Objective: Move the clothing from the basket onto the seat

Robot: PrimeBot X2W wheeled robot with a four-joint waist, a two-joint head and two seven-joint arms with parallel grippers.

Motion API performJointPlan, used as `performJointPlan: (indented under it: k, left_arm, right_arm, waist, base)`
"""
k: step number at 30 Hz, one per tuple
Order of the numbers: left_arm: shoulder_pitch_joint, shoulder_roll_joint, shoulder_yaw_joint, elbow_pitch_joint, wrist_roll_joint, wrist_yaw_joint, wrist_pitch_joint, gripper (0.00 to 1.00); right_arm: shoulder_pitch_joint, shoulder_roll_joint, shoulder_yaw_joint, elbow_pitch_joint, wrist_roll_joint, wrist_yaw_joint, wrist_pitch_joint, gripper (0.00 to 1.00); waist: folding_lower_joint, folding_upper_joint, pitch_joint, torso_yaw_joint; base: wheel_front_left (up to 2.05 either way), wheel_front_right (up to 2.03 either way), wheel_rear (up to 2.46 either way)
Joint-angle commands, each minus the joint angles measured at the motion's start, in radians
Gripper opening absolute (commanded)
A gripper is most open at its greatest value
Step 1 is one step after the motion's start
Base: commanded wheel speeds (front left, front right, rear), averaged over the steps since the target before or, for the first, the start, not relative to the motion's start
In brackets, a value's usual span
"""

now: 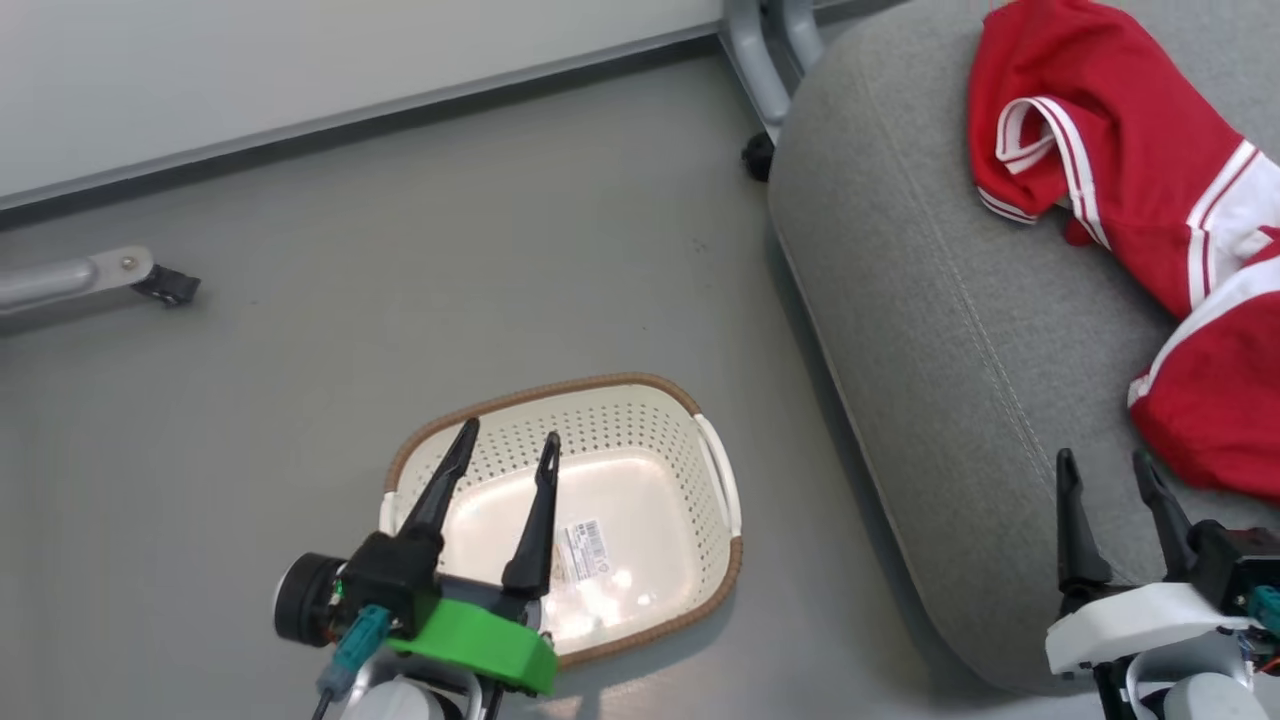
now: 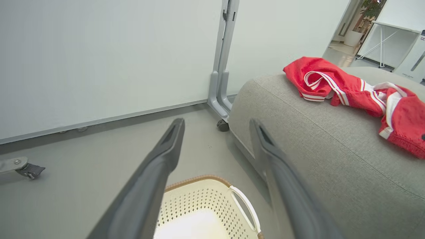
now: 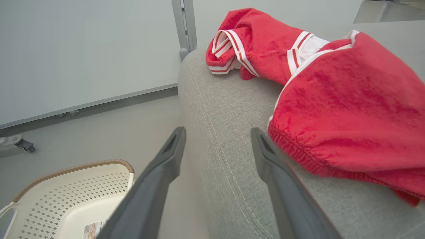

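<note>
Cloth, plastic, matt floor

The seat (image 1: 950,330) is coarse-woven grey fabric with a stitched seam. The clothing (image 1: 1130,150) is soft, slightly fuzzy red cloth. The basket (image 1: 640,425) is glossy perforated plastic with a woven-look rim. The floor (image 1: 300,300) looks smooth and matt.

basket (image 1: 640,420) on floor (image 1: 300,350), clothing (image 1: 1130,150) on seat (image 1: 930,330)

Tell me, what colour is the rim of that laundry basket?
A brown, woven-looking rim on a cream-white basket; clearest in the head view.

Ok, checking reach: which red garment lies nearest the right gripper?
The garment with the elastic hem, near the right gripper; the striped-cuff garment lies farther.
</note>
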Motion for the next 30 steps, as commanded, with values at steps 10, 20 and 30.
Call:
performJointPlan:
  k: [10,20,30]
  left_arm:
    - [0.173,-0.038,0.240,-0.028,0.063,-0.024,-0.002,1.00]
    - [0.263,-0.073,0.374,-0.037,0.132,-0.096,-0.002,1.00]
    - [0.287,-0.087,0.406,-0.035,0.164,-0.121,-0.002,1.00]
  right_arm:
    - [0.033,-0.004,0.139,-0.067,-0.024,-0.001,-0.002,1.00]
    - [0.051,-0.004,0.193,-0.107,-0.001,-0.001,-0.002,1.00]
    - [0.089,-0.004,0.200,-0.097,0.008,-0.001,-0.002,1.00]
  waist:
    - [0.0001,0.0000,-0.233,0.216]
    - [0.0001,0.0000,-0.298,0.207]
    - [0.0001,0.0000,-0.330,0.174]
  base:
    - [0.00,0.00,0.00]
    - [0.00,0.00,0.00]
    - [0.00,0.00,0.00]
